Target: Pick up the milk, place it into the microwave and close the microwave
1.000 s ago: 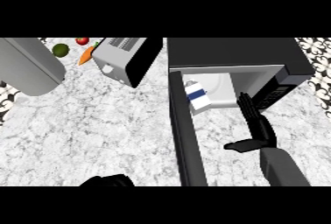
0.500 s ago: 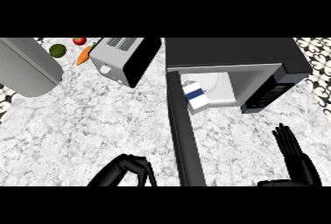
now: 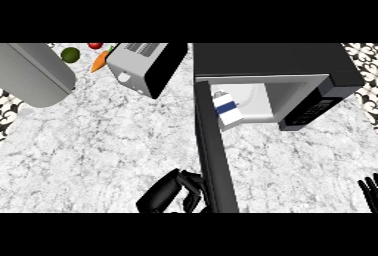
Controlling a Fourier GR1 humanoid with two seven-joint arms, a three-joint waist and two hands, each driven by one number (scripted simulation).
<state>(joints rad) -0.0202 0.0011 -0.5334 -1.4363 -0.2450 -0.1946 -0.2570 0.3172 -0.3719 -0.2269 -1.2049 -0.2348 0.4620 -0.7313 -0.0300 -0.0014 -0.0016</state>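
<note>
Milk (image 3: 227,109): lying inside the microwave (image 3: 295,70), upper right of frame, near the opening's left edge.
Door (image 3: 215,155): standing wide open, running down mid-frame.
Left hand (image 3: 171,192): curling beside the door's outer face, holding nothing.
Right hand (image 3: 368,187): resting open, lower right edge.
Risk: door possibly catching the carton if protruding; fingers slipping off.

The milk (image 3: 227,108) is seen inside the open microwave (image 3: 277,62), whose door (image 3: 215,160) is touched near its outer end by the left hand (image 3: 171,192), while the right hand's fingertips (image 3: 369,187) are raised at the right edge.
</note>
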